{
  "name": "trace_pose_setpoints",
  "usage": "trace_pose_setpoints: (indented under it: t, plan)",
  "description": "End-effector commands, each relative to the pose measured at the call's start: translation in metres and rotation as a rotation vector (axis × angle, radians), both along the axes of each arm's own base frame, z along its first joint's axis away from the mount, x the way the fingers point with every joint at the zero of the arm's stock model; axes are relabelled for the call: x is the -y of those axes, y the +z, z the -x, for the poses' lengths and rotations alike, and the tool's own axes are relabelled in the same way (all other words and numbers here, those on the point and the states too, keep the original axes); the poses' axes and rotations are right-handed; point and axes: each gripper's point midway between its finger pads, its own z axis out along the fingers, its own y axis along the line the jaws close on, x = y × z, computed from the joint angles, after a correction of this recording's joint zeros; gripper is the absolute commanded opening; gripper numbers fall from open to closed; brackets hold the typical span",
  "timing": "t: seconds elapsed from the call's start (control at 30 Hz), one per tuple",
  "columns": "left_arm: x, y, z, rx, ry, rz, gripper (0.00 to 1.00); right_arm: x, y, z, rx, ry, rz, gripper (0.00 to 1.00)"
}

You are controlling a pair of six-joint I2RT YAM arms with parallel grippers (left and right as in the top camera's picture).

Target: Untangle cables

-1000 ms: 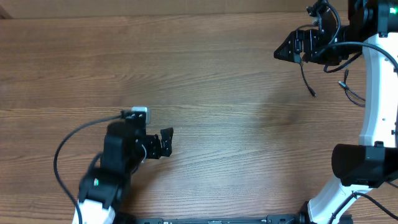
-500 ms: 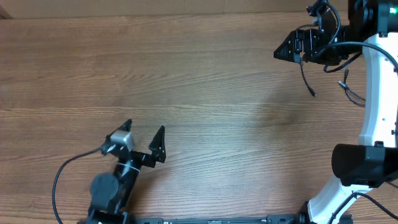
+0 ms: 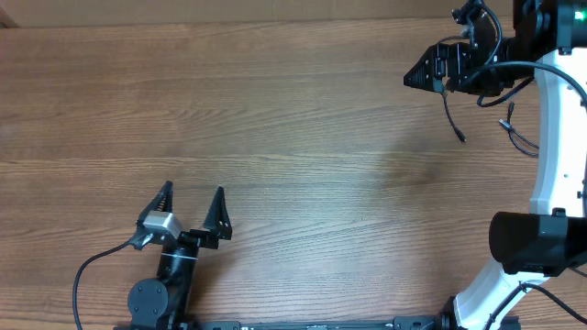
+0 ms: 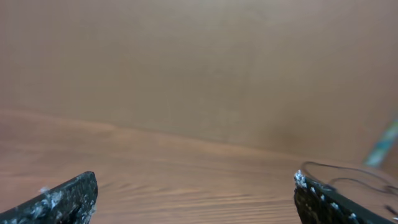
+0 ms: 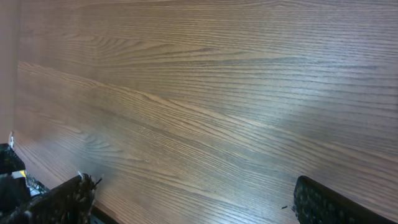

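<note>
The cables lie at the table's far right. One thin black cord (image 3: 452, 114) trails down from beside my right gripper (image 3: 410, 79) and ends in a small plug. Another cord with a plug (image 3: 507, 120) loops next to the white arm. In the left wrist view a thin cable loop (image 4: 339, 169) shows far off at the right. My right gripper (image 5: 191, 182) is open over bare wood, with nothing between its fingers. My left gripper (image 3: 193, 189) stands open near the front left and points away from the front edge. It is also empty in its own view (image 4: 194, 180).
The wooden table (image 3: 293, 137) fills the overhead view. The right robot's white arm (image 3: 555, 137) and its thicker black wiring (image 3: 495, 69) stand along the right edge. A thick black cable (image 3: 92, 266) curls beside the left arm. The table's edge and dark hardware (image 5: 12, 171) show at the right wrist view's lower left.
My left arm has risen a little and swung its open gripper round to point away. The right arm and the cables have not moved.
</note>
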Motion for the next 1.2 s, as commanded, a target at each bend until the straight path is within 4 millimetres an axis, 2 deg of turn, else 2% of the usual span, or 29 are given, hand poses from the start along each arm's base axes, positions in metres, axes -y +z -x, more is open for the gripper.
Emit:
trace_pose_setpoints:
  t: [0.0, 0.2, 0.33, 1.17]
  plan:
    - [-0.016, -0.012, -0.003, -0.046, 0.078, 0.006, 0.99, -0.002, 0.004, 0.000, 0.014, 0.005, -0.008, 1.00]
    - [-0.037, -0.050, -0.003, -0.198, 0.200, -0.037, 0.99, -0.002, 0.004, 0.000, 0.014, 0.005, -0.008, 1.00]
    - [-0.036, -0.051, -0.003, -0.196, 0.198, -0.088, 1.00, -0.002, 0.004, 0.000, 0.014, 0.004, -0.008, 1.00]
    - [-0.037, -0.050, -0.004, -0.193, 0.204, -0.101, 0.99, -0.002, 0.004, 0.000, 0.014, 0.005, -0.008, 1.00]
